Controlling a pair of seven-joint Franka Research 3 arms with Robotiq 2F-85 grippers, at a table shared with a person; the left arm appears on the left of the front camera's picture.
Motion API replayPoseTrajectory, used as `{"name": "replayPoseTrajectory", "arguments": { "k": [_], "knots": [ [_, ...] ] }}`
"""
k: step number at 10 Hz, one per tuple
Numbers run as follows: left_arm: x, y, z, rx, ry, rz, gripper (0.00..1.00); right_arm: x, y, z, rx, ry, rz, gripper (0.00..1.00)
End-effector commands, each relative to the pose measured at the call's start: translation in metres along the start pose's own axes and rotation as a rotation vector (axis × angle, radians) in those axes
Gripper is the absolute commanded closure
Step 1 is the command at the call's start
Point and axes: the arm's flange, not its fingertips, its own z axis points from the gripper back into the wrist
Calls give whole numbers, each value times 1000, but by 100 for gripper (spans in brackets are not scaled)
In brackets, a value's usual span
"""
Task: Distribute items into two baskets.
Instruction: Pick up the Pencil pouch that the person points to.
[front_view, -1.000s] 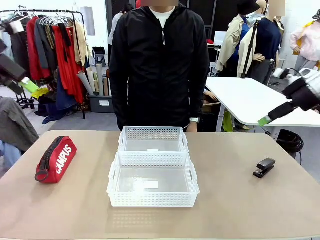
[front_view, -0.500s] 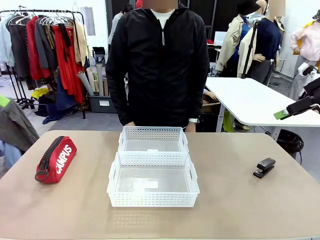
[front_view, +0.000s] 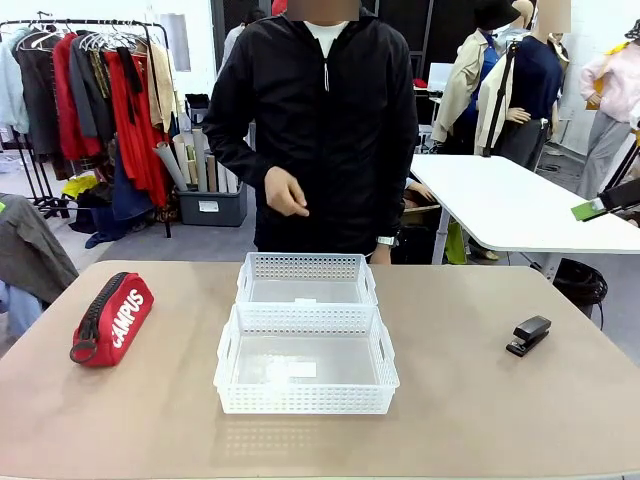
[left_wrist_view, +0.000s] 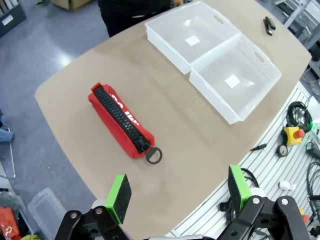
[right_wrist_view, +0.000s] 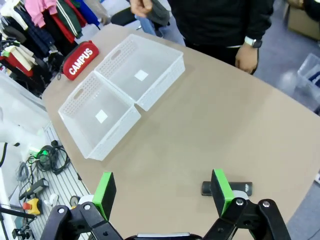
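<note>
The red "CAMPUS" pouch (front_view: 111, 319) lies on the table's left side, the small black stapler (front_view: 528, 335) on its right. Two white baskets sit end to end in the middle, one far (front_view: 305, 267) and one near (front_view: 305, 397). My left gripper (left_wrist_view: 179, 190) hangs open high above the table's edge, with the pouch (left_wrist_view: 121, 121) beyond it and both baskets (left_wrist_view: 167, 48) (left_wrist_view: 212, 100) farther off. My right gripper (right_wrist_view: 162, 192) is open and high too, the stapler (right_wrist_view: 227, 188) partly behind one finger. One green pad of the right gripper (front_view: 590, 209) shows at the right edge.
A person in a black jacket stands at the far side, one hand (front_view: 285, 193) raised at chest height, the other (right_wrist_view: 245, 55) at the table edge. A clothes rack (front_view: 100, 90) stands back left, a white table (front_view: 500, 200) back right. Cables and a stop button (left_wrist_view: 292, 135) lie on the robot's side.
Both arms have drawn back toward the picture's edges, the left one leaving the front view. The person's hand has risen from the side to chest height. Pouch, stapler and baskets have not moved.
</note>
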Motion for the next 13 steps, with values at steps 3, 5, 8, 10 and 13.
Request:
{"name": "replayPoseTrajectory", "arguments": {
  "k": [3, 5, 8, 10, 13],
  "knots": [
    [4, 4, -5, 103, -20, -17, 0, -15, 12, 5, 28, -49, 15, 0],
    [6, 5, -5, 111, -20, -9, 0, -16, 13, 5, 39, -41, 9, 0],
    [7, 4, 1, 72, -32, -12, 0, -11, 8, 7, 21, -20, -12, 0],
    [7, 4, 1, 72, -32, -12, 0, -11, 8, 7, 21, -20, -12, 0],
    [7, 4, 1, 72, -32, -12, 0, -11, 8, 7, 21, -20, -12, 0]
  ]
}}
